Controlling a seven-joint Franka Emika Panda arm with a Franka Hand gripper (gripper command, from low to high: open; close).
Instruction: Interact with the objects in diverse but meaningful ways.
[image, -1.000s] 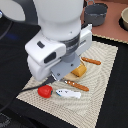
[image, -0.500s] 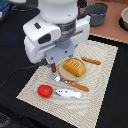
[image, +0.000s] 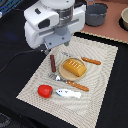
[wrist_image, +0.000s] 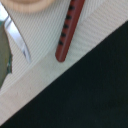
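The arm has been moving nearly level toward the exterior view's back and slightly left over the last second, and now the whole spread is showing again on the mat (image: 102, 75). The gripper (image: 48, 49) is hanging just above the dark sausage (image: 52, 62), and nothing appears to be travelling with it; its jaws are wide open. The wrist view is looking down along that sausage (wrist_image: 69, 30) near the mat's edge, so my guess is that this is the next thing to be picked. The bread (image: 73, 68) is sitting on a round plate (image: 64, 74) mid-mat, touching nothing else. The tomato (image: 45, 90) is lying at the near edge, just beside the white-and-blue piece (image: 67, 93). One orange sausage is lying near the plate, beyond it (image: 91, 61), and the fork's wooden handle is in front (image: 76, 86). A metal fork (image: 55, 77) is resting close to the dark sausage's near end, which could crowd a grasp. A grey pot (image: 96, 14) is standing well off the mat
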